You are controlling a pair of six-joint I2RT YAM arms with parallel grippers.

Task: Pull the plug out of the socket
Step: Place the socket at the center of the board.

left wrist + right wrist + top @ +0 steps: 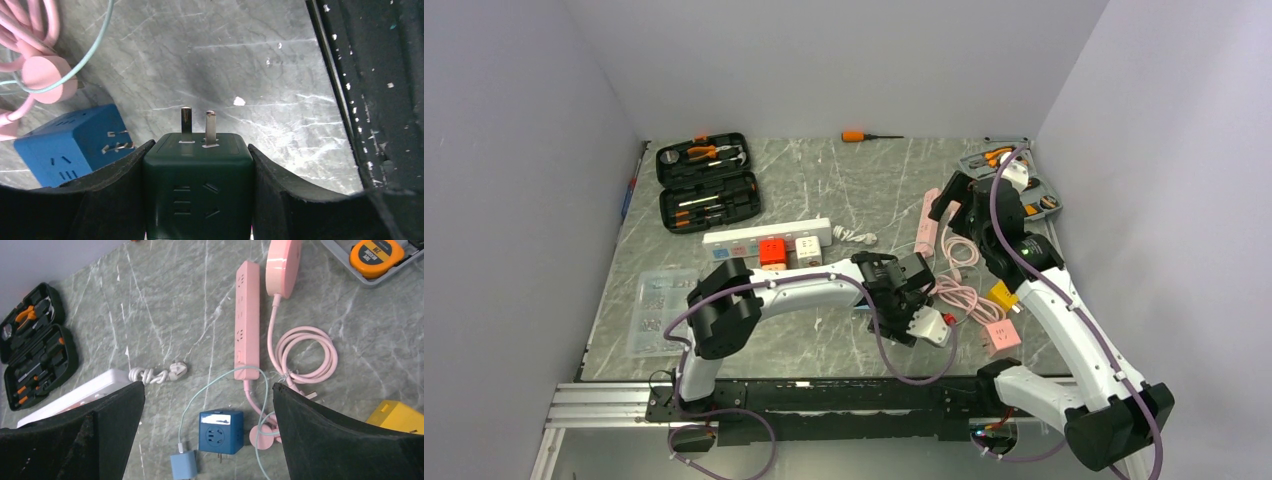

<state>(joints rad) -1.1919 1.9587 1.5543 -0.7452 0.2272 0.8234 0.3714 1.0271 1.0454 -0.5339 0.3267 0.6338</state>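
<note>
My left gripper (pixel 200 145) is shut on a dark green cube plug (pixel 197 195). Its two metal prongs (pixel 197 125) stick out bare over the marble table, in no socket. A blue cube socket (pixel 70 145) lies on the table just to its left, also seen in the right wrist view (pixel 221 431). In the top view my left gripper (pixel 911 312) is near the table's front centre and hides the green plug. My right gripper (pixel 207 386) is open and empty, held high above the pink power strip, at the right rear in the top view (pixel 949 205).
A white power strip (pixel 767 240) carries a red cube (pixel 772 252) and a white cube (pixel 808 250). A pink power strip (pixel 247 315) with coiled cable, a light blue charger (pixel 183 466), a yellow cube (pixel 1002 294) and a pink cube (pixel 1002 336) lie nearby. A black toolkit (pixel 707 182) stands at the back left.
</note>
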